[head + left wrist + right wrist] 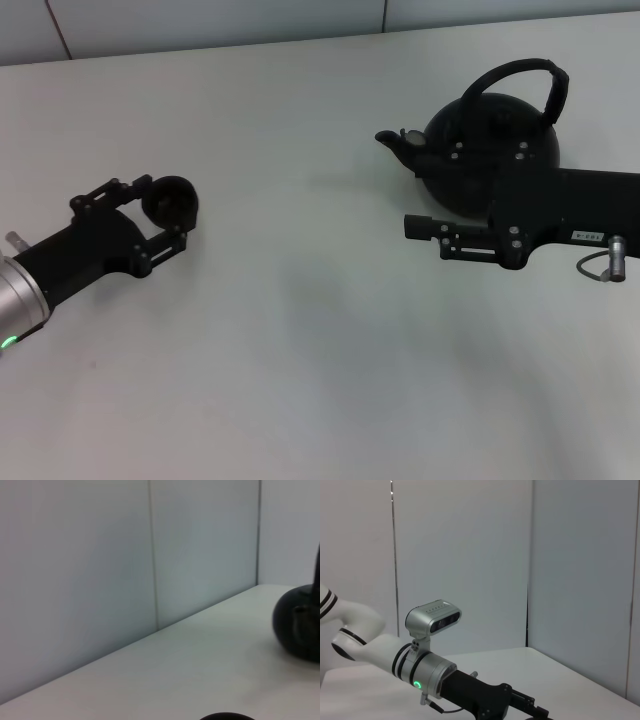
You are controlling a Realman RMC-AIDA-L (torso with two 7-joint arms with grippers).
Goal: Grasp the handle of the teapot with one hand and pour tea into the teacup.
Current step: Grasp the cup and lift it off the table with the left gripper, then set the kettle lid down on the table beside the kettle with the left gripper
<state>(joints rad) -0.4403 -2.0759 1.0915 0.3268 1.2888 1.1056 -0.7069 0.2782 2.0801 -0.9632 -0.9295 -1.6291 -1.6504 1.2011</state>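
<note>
Step in hand, as judged: approach, before any grasp of the handle (520,80). The teapot (490,150) stands upright on the tabletop (300,330), spout toward the teacup (170,200), the two well apart. The right gripper (425,232) lies just on the near side of the teapot, low beside its belly, fingers pointing toward the teacup; they are spread open and hold nothing, and the handle arches free above the lid, untouched. The left gripper (160,215) sits at the teacup, its fingers spread to either side of it; contact cannot be told. The left wrist view shows the teapot at the edge and a dark rim, likely the teacup, near the lens. Next move calls for raising the right gripper above the teapot and closing on the handle's arch before carrying the teapot toward the teacup.
</note>
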